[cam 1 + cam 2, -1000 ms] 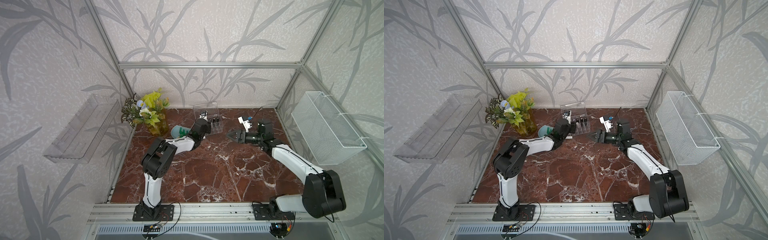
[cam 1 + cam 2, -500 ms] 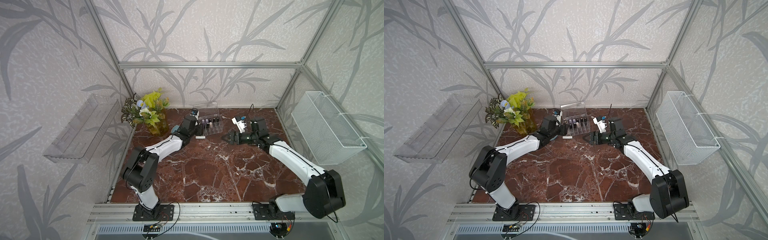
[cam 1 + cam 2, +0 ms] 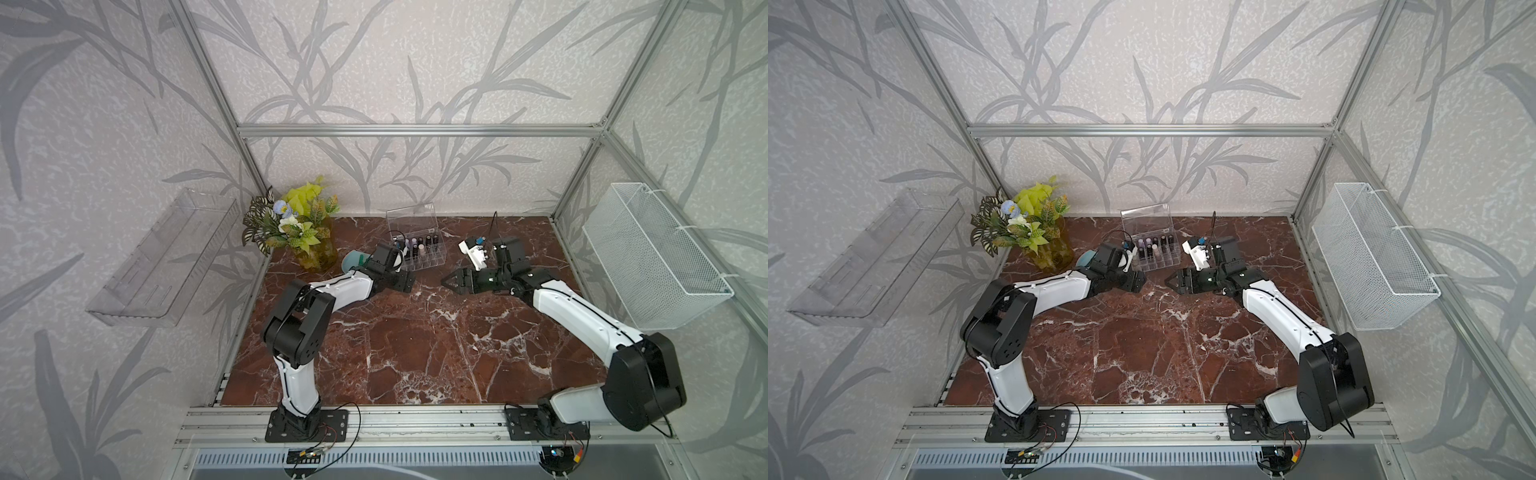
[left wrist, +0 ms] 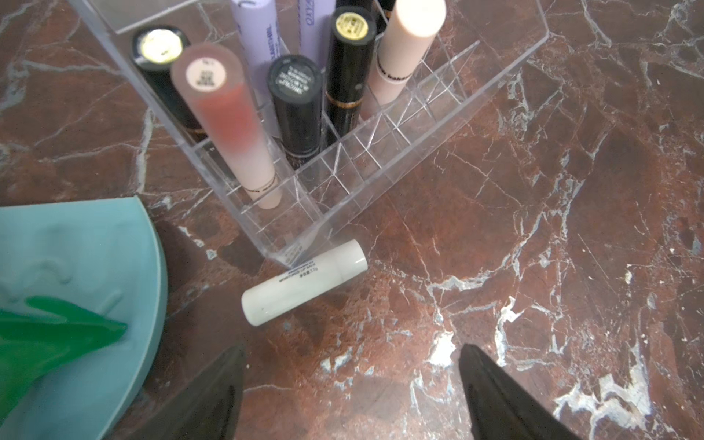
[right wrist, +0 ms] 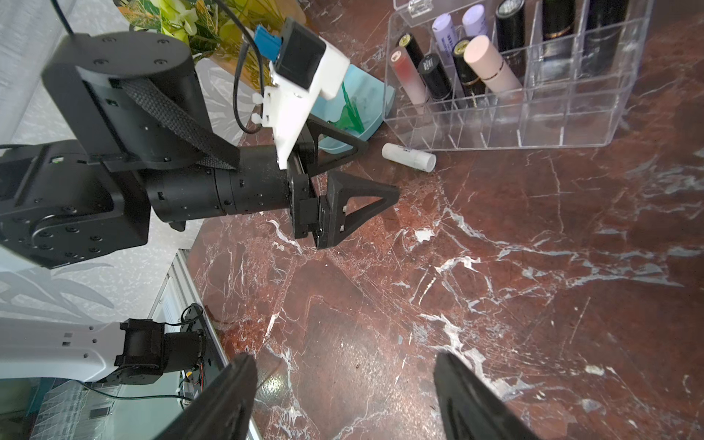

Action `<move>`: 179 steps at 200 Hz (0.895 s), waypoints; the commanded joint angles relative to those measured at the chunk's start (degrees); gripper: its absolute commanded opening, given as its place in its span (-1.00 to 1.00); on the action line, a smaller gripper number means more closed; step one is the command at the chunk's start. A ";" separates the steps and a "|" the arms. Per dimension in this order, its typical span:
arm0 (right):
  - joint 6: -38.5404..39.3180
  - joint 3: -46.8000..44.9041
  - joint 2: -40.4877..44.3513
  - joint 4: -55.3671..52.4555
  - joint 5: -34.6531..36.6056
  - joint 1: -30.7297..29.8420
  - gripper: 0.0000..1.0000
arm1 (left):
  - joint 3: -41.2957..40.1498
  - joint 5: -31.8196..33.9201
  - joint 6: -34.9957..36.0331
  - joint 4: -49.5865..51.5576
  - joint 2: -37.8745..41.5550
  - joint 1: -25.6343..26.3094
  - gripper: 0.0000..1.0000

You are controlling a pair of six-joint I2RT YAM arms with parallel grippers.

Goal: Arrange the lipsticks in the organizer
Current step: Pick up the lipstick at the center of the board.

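1. Organizer (image 3: 428, 262) stands on the marble table (image 3: 415, 353), toward 12 o'clock of the tabletop in both top views. Its clear lid (image 3: 411, 216) is tipped up behind it.
2. Plant vase (image 3: 316, 253) sits in the table's 10 o'clock corner, apart from the organizer.
3. Right gripper (image 3: 445, 283) is over bare marble at about 4 o'clock of the organizer, tips pointing toward 9 o'clock. The right wrist view shows its jaws spread with nothing between them.
4. Left gripper (image 3: 409, 282) is at about 7 o'clock of the organizer, tips pointing toward 3 o'clock, facing the right gripper across a gap. Its jaws are released wide and grasp nothing.
5. Teal dustpan (image 3: 351, 262) lies at 9 o'clock of the organizer, partly hidden by the left wrist, with a green rake (image 4: 49, 335) in it.
6. About ten lipsticks (image 4: 297, 95) stand upright in cells in the 12 o'clock half of the grid: black, lilac, beige and one pink.
7. One white tube (image 4: 304, 282) lies on its side on the table at the organizer's 8 o'clock corner, between it and the left gripper's fingers (image 4: 213, 396). Whether it touches the wall I cannot tell.
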State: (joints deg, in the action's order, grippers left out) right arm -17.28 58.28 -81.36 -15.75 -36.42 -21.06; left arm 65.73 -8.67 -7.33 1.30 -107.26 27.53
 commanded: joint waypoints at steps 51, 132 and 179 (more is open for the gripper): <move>1.25 -0.02 -1.02 -0.24 -0.09 -0.03 0.54 | 4.44 5.87 5.67 0.37 -5.42 -0.72 0.82; 1.20 -0.06 -2.49 0.13 -0.82 -0.09 0.53 | 5.26 5.49 8.12 -1.48 -6.35 -0.85 0.83; 1.13 0.17 -2.66 -0.20 -0.92 -0.19 0.53 | 7.42 0.36 7.95 -0.75 -8.46 -0.81 0.80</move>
State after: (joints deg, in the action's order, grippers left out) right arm -16.84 58.28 -83.55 -15.75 -36.51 -21.06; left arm 71.02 -5.04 -0.03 0.40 -113.86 26.87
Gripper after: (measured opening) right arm 0.765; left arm 0.905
